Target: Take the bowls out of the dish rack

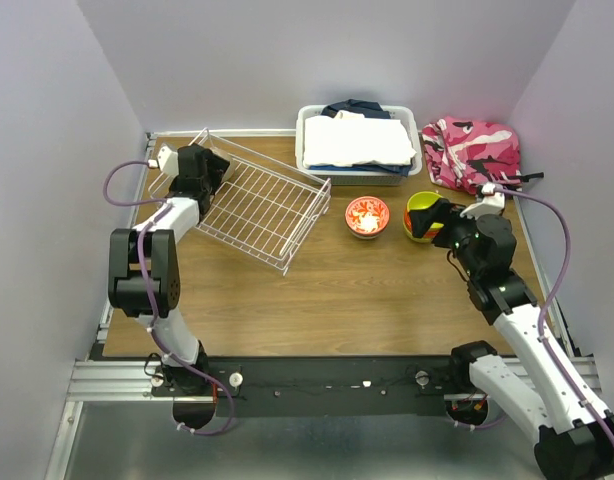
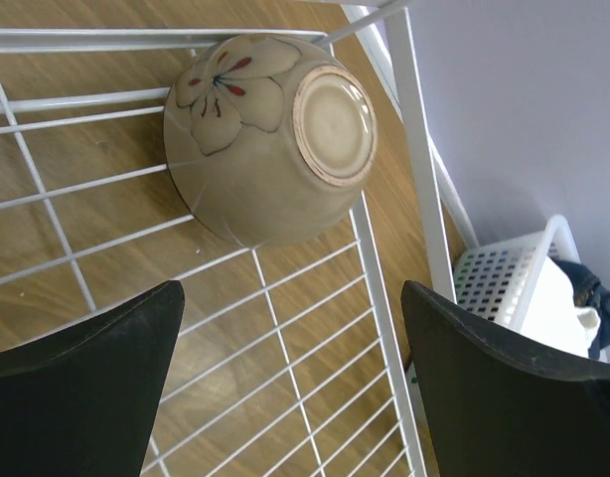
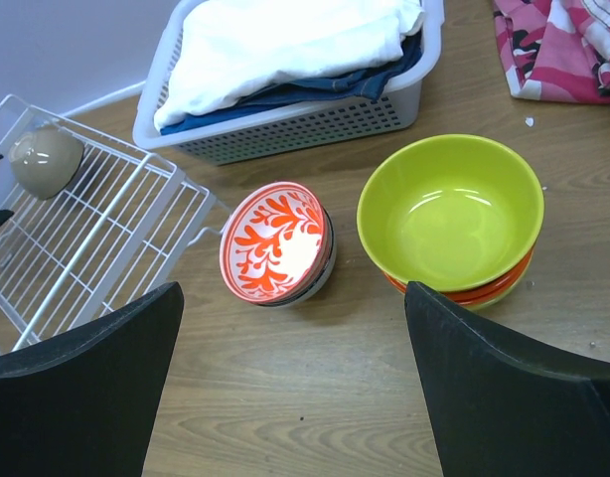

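Note:
The white wire dish rack (image 1: 262,210) stands at the back left. One taupe bowl (image 2: 270,139) with a flower pattern lies on its side in a rack corner, foot ring towards the camera; it also shows in the right wrist view (image 3: 47,159). My left gripper (image 2: 290,378) is open and empty just short of this bowl, over the rack's grid (image 2: 285,328). The red-patterned bowl (image 3: 275,243) sits on another bowl on the table. A lime-yellow bowl (image 3: 449,209) tops a stack with an orange bowl (image 3: 509,281). My right gripper (image 3: 295,388) is open and empty, near both stacks.
A white plastic bin (image 1: 357,140) of folded cloth stands at the back centre, also seen in the right wrist view (image 3: 285,119). A pink camouflage cloth (image 1: 472,150) lies at the back right. Purple walls close in on three sides.

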{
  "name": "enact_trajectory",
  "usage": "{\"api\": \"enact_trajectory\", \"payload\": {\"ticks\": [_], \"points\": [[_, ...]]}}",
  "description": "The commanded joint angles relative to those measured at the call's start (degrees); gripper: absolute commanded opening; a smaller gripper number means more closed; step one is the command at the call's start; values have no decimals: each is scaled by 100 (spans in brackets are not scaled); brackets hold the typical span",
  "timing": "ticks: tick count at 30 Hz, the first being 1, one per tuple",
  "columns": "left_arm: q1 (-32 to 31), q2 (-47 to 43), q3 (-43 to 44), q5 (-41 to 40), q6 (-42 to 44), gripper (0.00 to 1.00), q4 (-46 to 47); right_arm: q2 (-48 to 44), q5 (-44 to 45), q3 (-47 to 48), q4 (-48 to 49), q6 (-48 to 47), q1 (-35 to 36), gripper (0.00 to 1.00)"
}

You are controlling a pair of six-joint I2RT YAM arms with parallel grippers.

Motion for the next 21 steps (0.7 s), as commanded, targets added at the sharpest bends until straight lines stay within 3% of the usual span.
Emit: {"api": "enact_trajectory", "payload": {"ticks": [1,9,21], "points": [[47,402,294,-570,-525,99,417,-97,280,-118,154,-225,127,100],[55,701,136,-1081,-875,99,1085,-88,289,-171,216,-278,180,100],[196,1228,409,-1257,-1281,99,690,0,289,-153,216,-357,215,100]]}}
